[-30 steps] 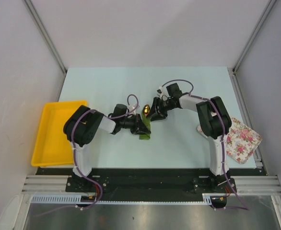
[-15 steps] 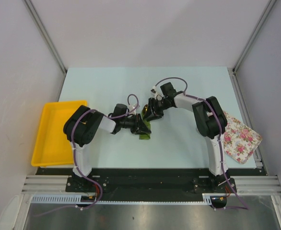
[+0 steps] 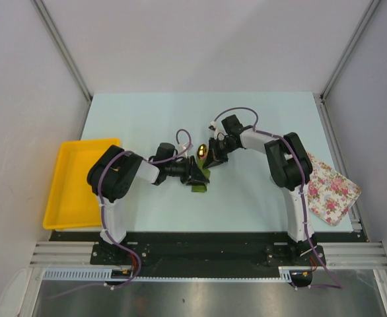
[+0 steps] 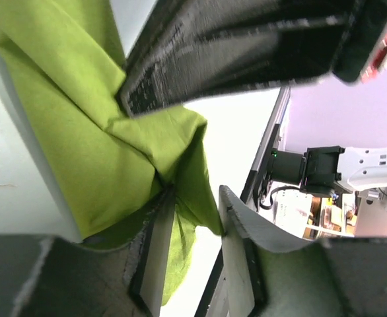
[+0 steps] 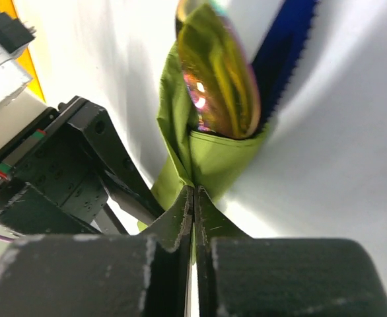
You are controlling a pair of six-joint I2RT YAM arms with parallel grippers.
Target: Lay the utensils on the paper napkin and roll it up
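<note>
The olive-green paper napkin (image 3: 200,182) lies bunched and folded at the table's middle, wrapped around the utensils. A gold spoon head (image 3: 202,152) sticks out of its far end. In the right wrist view the gold spoon head (image 5: 216,72) and a dark blue serrated knife (image 5: 282,46) stand out of the napkin (image 5: 213,162). My right gripper (image 5: 194,198) is shut on a thin fold of the napkin, and it also shows in the top view (image 3: 212,157). My left gripper (image 4: 197,257) is open, its jaws standing around a hanging fold of the napkin (image 4: 81,139); it also shows in the top view (image 3: 195,174).
A yellow tray (image 3: 68,191) sits at the table's left edge. A white cloth with pink flowers (image 3: 332,188) lies at the right edge behind the right arm. The two grippers are almost touching over the napkin.
My right gripper has moved a little down and turned slightly, and the gold spoon head was briefly covered and shows again. The left arm has barely moved.
</note>
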